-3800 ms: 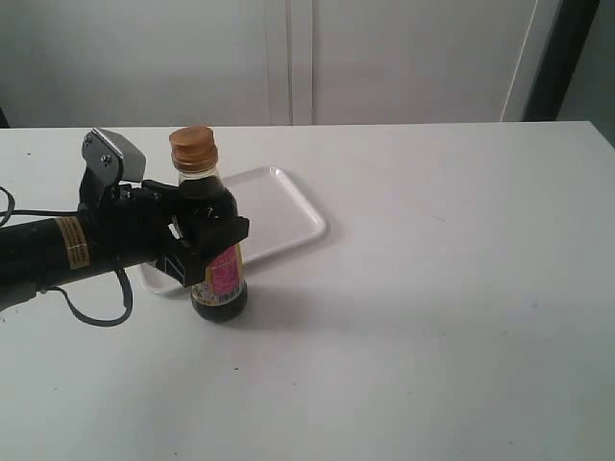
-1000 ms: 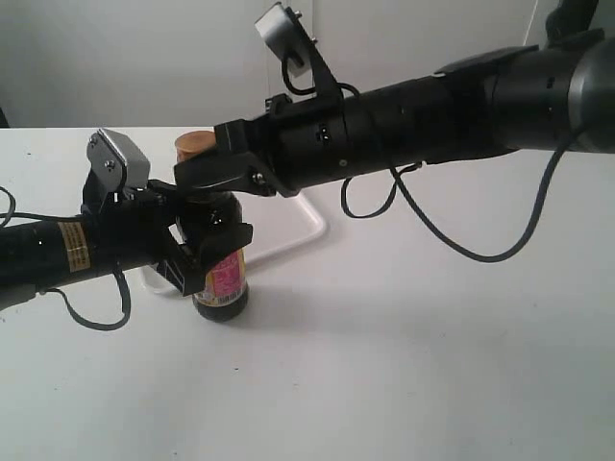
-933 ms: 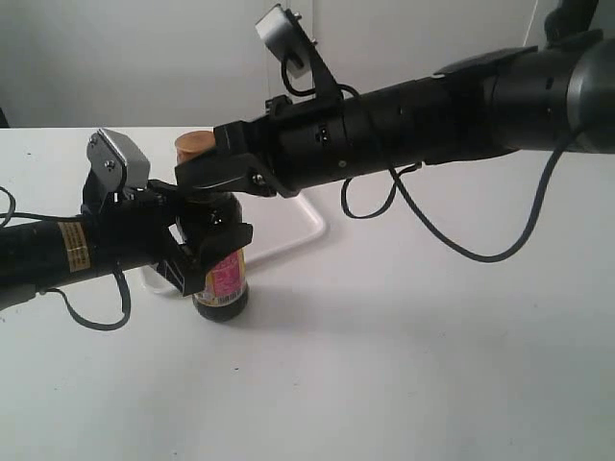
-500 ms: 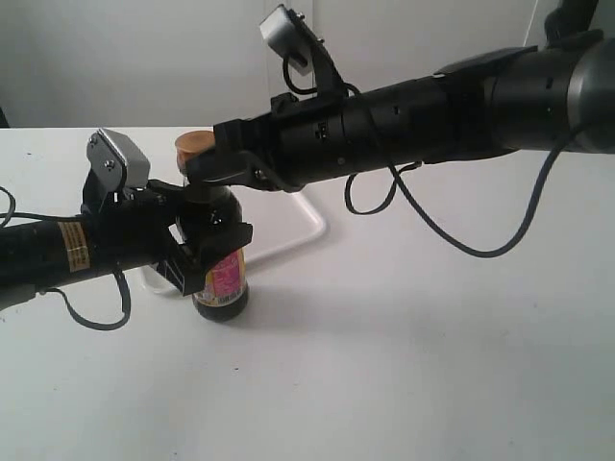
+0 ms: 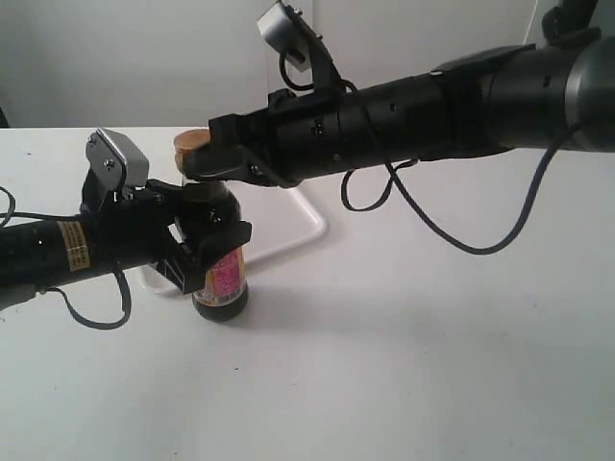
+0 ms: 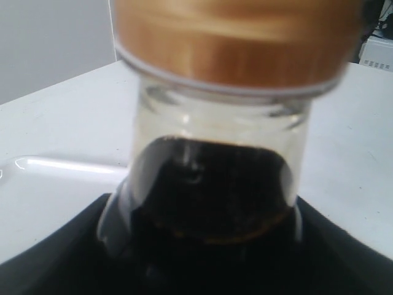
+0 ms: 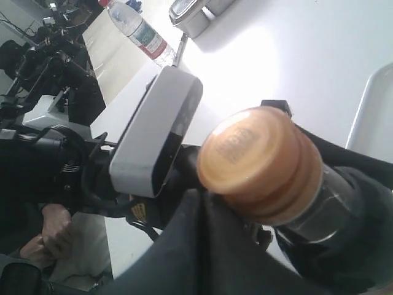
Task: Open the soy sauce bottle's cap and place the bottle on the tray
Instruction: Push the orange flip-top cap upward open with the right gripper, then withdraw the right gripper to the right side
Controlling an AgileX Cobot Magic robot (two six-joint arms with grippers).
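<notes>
The soy sauce bottle (image 5: 220,280) stands upright on the white table just in front of the tray (image 5: 300,217). My left gripper (image 5: 208,236) is shut on the bottle's dark body below the shoulders, its black fingers (image 6: 55,258) flanking the glass (image 6: 209,196). The copper-orange cap (image 5: 191,141) sits on the neck, and its lid is still shut. My right gripper (image 5: 198,165) reaches in from the right. Its fingers are pressed together, with the tips (image 7: 206,198) against the lower edge of the cap (image 7: 258,161), holding nothing. The cap (image 6: 233,37) fills the top of the left wrist view.
The right arm (image 5: 432,106) spans the scene above the tray, with a looping cable (image 5: 452,240) hanging under it. The left arm's silver camera housing (image 5: 115,158) stands beside the bottle. Beyond the table edge are a water bottle (image 7: 144,31) and a person's hand (image 7: 52,246).
The right arm, absent 3.8 s ago, now reaches over the tray to the cap. Over the last second its tips edged left and slightly up against the cap. Left gripper and bottle stayed put.
</notes>
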